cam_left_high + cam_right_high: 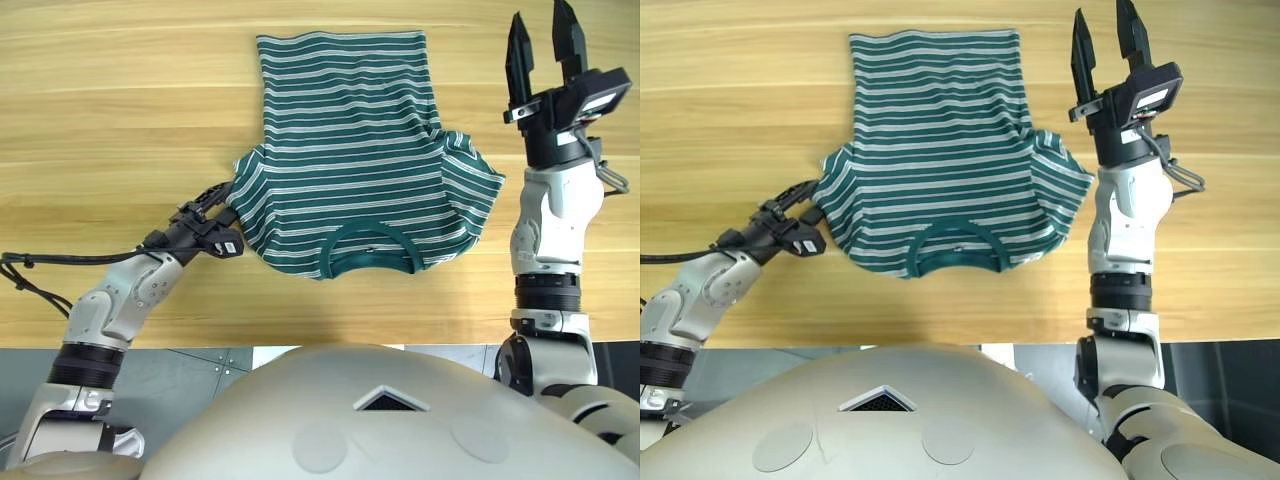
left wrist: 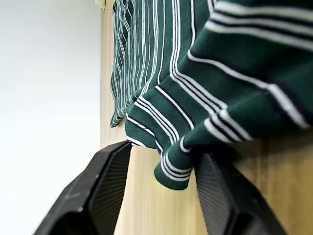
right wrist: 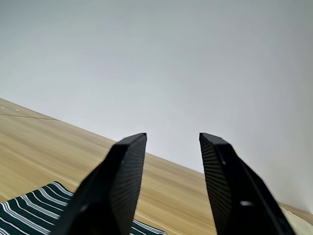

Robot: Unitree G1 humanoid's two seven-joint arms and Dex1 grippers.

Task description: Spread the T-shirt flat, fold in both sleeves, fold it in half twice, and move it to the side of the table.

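Note:
A dark green T-shirt (image 1: 350, 140) with white stripes lies on the wooden table (image 1: 100, 100), its collar (image 1: 375, 262) nearest me and its hem at the far side. Both sleeves stick out to the sides of the body. My left gripper (image 1: 215, 197) sits low at the left sleeve (image 1: 250, 180). It is open, and the sleeve hem (image 2: 171, 171) hangs between its fingers. My right gripper (image 1: 540, 22) is raised above the table just right of the shirt. It points away from me, open and holding nothing, and the right sleeve (image 1: 472, 180) lies below and left of it.
Bare wood stretches to the left, right and far side of the shirt. The table's near edge (image 1: 300, 344) runs just beyond the collar. A black cable (image 1: 60, 260) trails from my left wrist.

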